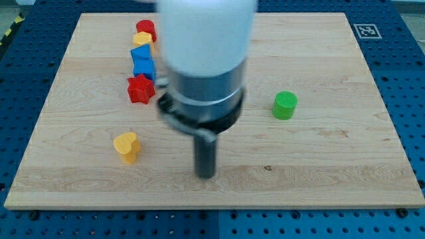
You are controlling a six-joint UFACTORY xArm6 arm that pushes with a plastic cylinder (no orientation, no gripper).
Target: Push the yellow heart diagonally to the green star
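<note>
The yellow heart (126, 146) lies at the board's lower left. My tip (206, 174) rests on the board to the right of the heart and slightly lower, well apart from it. No green star shows; the blurred arm body (202, 60) hides the board's upper middle.
A column of blocks stands at the upper left: a red block (145, 29), a yellow block (142, 40), two blue blocks (142, 61) and a red star (140, 88). A green cylinder (285, 105) stands right of the arm. The wooden board (332, 166) ends near the view's bottom.
</note>
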